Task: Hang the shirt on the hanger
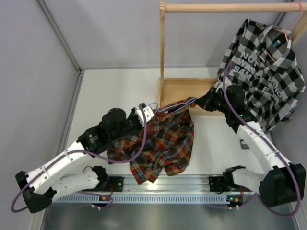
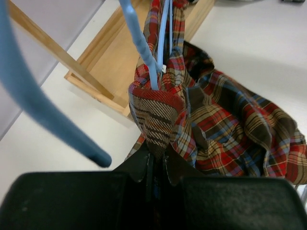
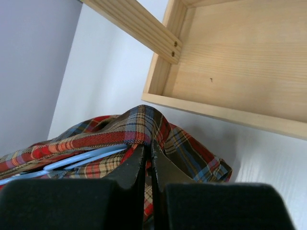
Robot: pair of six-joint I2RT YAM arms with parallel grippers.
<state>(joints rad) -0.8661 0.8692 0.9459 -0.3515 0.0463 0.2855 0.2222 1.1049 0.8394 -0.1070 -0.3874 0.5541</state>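
The plaid shirt (image 1: pixel 165 141) hangs bunched between my two grippers, its lower part resting on the table. My left gripper (image 1: pixel 145 114) is shut on a fold of the shirt's edge (image 2: pixel 158 120), which is held up off the table. The light-blue wire hanger (image 2: pixel 143 48) runs into the shirt's fabric just ahead of my left jaws, and its hook passes close by at the left. My right gripper (image 1: pixel 197 101) is shut on another fold of the shirt (image 3: pixel 139 127). The hanger's wires (image 3: pixel 81 160) show under the cloth to the left of my right jaws.
A wooden rack stands at the back, with a base tray (image 1: pixel 184 88), an upright post (image 1: pixel 162 48) and a top rail (image 1: pixel 230 7). A black-and-white checked shirt (image 1: pixel 264 72) hangs there on a pink-red hanger (image 1: pixel 284 32). A metal rail (image 1: pixel 163 189) runs along the near edge.
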